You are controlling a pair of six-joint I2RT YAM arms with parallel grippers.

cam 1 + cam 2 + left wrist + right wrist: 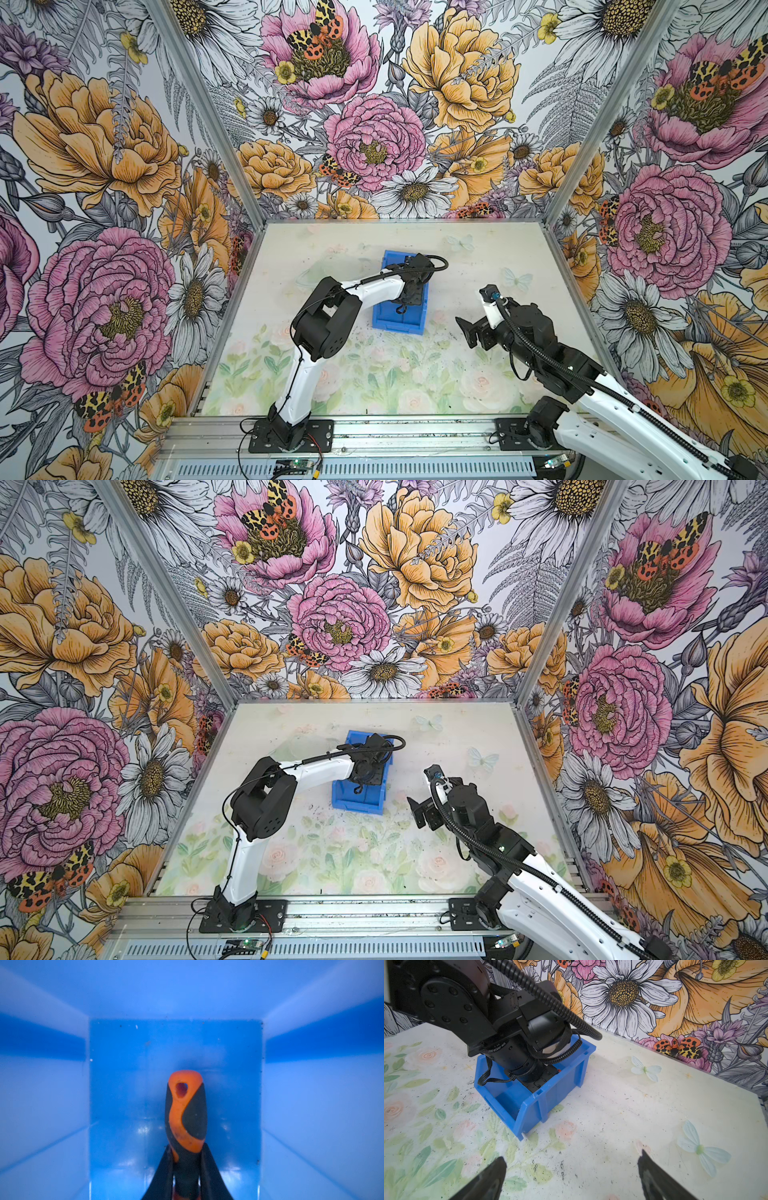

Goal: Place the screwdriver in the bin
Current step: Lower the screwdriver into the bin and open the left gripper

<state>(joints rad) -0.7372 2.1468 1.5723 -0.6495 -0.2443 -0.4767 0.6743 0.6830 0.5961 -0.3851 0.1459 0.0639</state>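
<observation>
Counter [419,374]: pale floral print with faint butterflies, flecked with dark specks. Enclosure walls [374,124]: bold flower-and-moth wallpaper on three sides. Aluminium rail [415,434] along the near edge.

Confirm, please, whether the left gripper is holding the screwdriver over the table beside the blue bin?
Not beside it: the left gripper is holding the screwdriver inside the blue bin; the left wrist view shows its walls all around.
</observation>
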